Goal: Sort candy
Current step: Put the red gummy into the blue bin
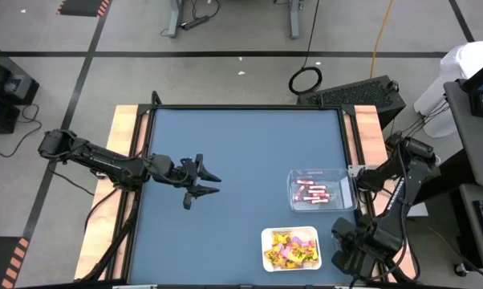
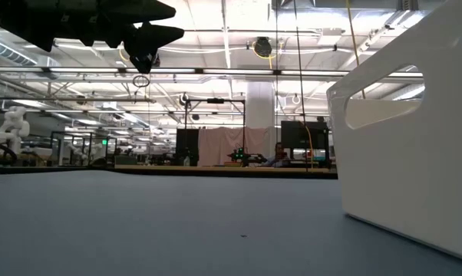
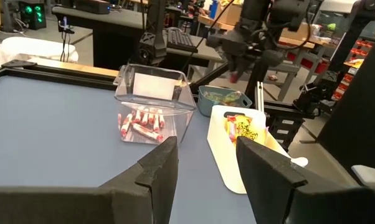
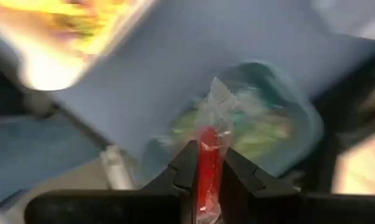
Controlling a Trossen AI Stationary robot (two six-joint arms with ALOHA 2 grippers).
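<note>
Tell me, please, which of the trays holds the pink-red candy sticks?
The clear tray, lying farther from the table's near edge; the white tray beside it holds yellow packets instead.

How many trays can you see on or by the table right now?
3. A clear tray of pink-red sticks at the table's right, a white tray of yellow candy nearer the front edge, and a teal tray beyond them, hidden in the high view.

You see a clear tray (image 1: 346, 178) and a white tray (image 1: 267, 238) on the blue table (image 1: 225, 152).
</note>
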